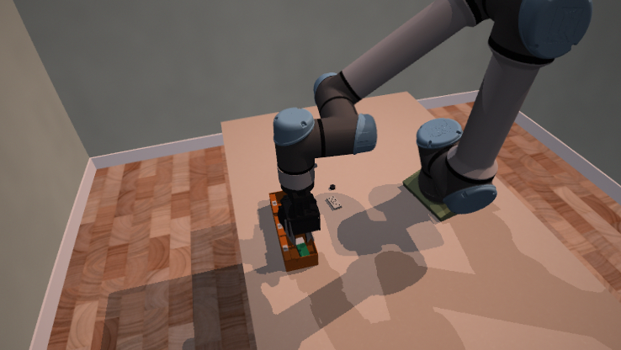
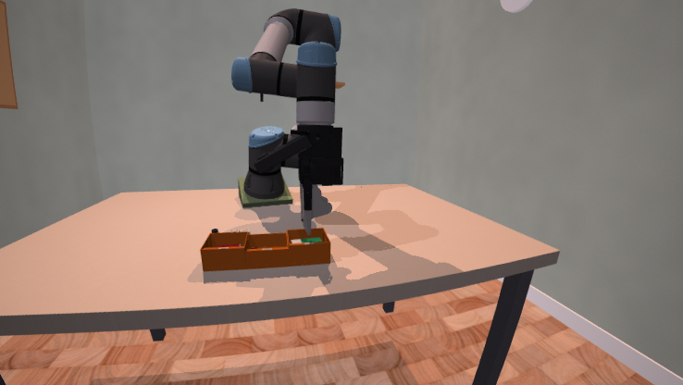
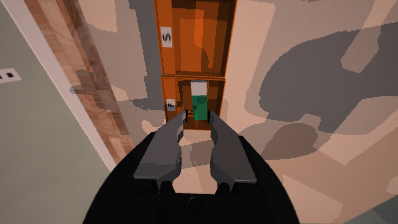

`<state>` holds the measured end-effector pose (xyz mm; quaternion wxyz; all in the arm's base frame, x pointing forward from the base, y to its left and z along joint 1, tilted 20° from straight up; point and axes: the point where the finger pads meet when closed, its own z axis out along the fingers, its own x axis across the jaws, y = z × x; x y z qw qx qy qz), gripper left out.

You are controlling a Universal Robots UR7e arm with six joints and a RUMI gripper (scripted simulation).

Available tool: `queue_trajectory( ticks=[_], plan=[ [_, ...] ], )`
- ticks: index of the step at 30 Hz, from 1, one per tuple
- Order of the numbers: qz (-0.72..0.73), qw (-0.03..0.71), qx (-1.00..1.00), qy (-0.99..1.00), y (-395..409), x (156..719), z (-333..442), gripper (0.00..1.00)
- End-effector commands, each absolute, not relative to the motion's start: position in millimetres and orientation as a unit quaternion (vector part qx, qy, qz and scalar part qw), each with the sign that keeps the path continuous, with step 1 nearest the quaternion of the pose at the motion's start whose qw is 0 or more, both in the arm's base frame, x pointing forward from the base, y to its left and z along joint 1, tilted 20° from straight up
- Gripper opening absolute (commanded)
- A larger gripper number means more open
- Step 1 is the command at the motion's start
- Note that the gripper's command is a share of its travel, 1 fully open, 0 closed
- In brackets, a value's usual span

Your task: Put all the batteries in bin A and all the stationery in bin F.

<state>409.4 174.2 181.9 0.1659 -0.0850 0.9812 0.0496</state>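
Observation:
A row of three joined orange bins (image 1: 299, 262) (image 2: 265, 258) (image 3: 170, 60) stands on the table. A green and white item (image 1: 303, 249) (image 2: 308, 240) (image 3: 200, 102) lies in the end bin. My gripper (image 1: 305, 238) (image 2: 305, 229) (image 3: 197, 110) hangs just above that bin, fingers slightly apart with nothing between them. The middle bin carries a label reading S (image 3: 167, 36); the end bin's label (image 3: 171, 105) is too small to read. A red item (image 2: 229, 246) lies in the bin at the other end. A small black object (image 1: 332, 187) and a grey speckled piece (image 1: 333, 202) lie on the table beside the bins.
The robot base (image 1: 452, 187) (image 2: 265, 186) stands on a green plate at the back of the table. The bins sit close to the table's side edge (image 3: 95, 125), with wooden floor below.

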Motion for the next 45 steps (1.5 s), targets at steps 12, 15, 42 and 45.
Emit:
queue_trajectory(
  ticks=[12, 15, 42, 45],
  plan=[
    [0.050, 0.166, -0.085, 0.981, 172.1, 404.2, 197.9, 0.18],
    [0.050, 0.166, -0.085, 0.981, 171.0, 401.7, 205.5, 1.00],
    [0.050, 0.166, -0.085, 0.981, 159.5, 372.5, 291.9, 1.00],
    [0.050, 0.166, -0.085, 0.981, 158.0, 368.6, 303.2, 1.00]
  ],
)
